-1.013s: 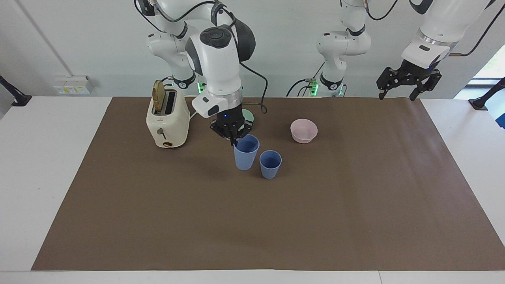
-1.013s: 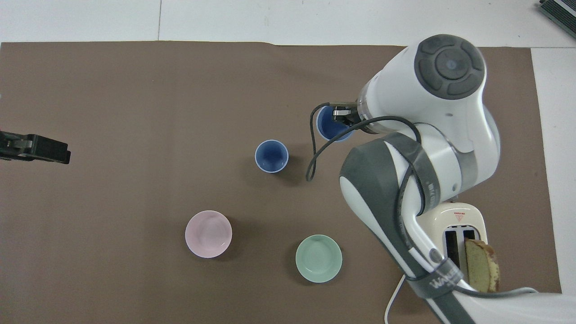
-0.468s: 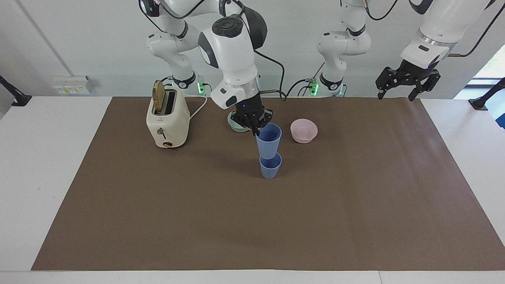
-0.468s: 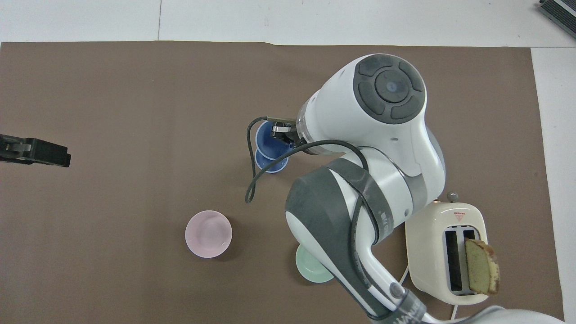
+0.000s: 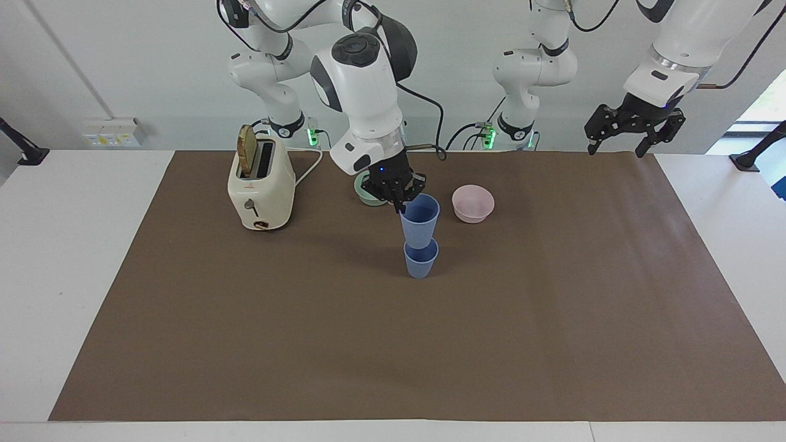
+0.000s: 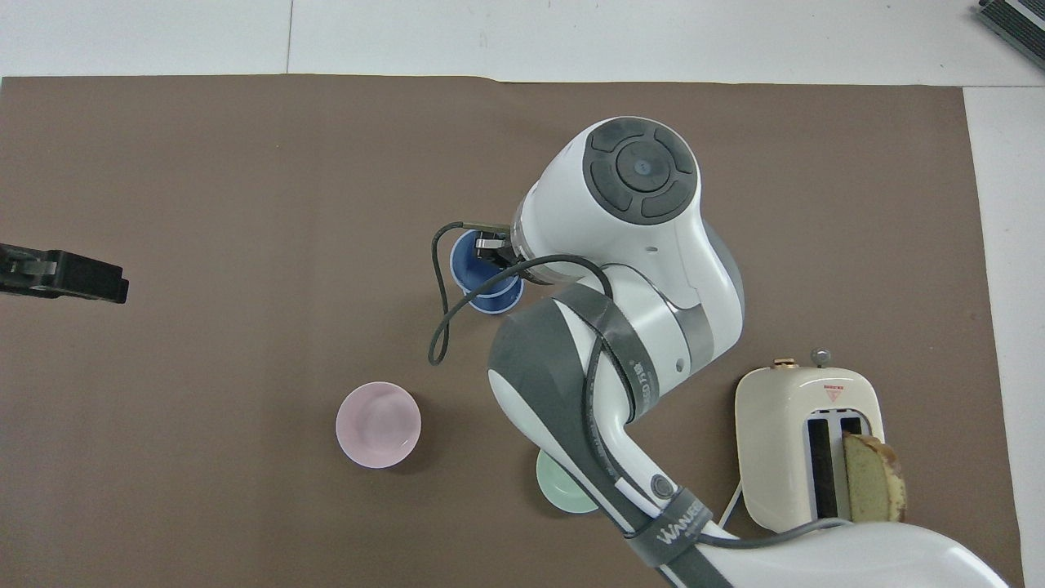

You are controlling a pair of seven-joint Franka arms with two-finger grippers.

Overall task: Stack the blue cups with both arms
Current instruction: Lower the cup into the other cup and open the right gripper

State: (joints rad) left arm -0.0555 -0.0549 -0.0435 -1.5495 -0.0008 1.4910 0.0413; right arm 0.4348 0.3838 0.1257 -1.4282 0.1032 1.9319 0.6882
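- Our right gripper has its fingers clamped on the rim of one blue cup, held upright over the other cup so it can drop in.
- That lower cup stands mid-table, farther from us than the pink bowl.
- Our left gripper waits, fingers spread, over the table's left-arm end.

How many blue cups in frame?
2. One blue cup stands on the brown mat, farther from the robots than the pink bowl. The other cup is held by the right gripper directly over it.
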